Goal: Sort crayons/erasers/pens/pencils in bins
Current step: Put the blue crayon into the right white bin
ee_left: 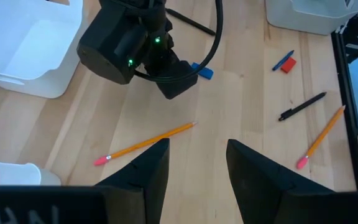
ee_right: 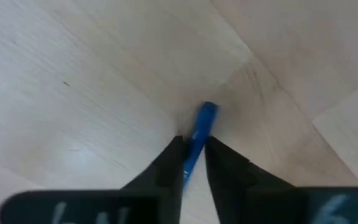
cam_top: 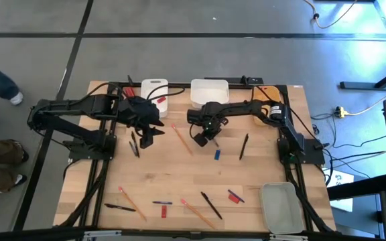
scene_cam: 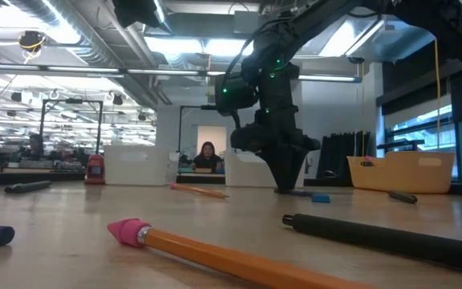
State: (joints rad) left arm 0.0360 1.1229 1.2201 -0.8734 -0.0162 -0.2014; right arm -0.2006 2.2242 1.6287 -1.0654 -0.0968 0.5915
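Wood table (cam_top: 260,174), mid-centre: right gripper (ee_right: 192,163) down at surface, fingers pinching blue crayon (ee_right: 199,134) lying on wood. Left gripper (ee_left: 194,168) spread, empty, hovering left-centre near orange pencil (ee_left: 145,142).

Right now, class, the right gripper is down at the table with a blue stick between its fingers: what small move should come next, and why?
Probably finish closing, then lift straight up. The right gripper is at the table with the blue stick between its fingers; whether they grip it firmly yet is unclear.
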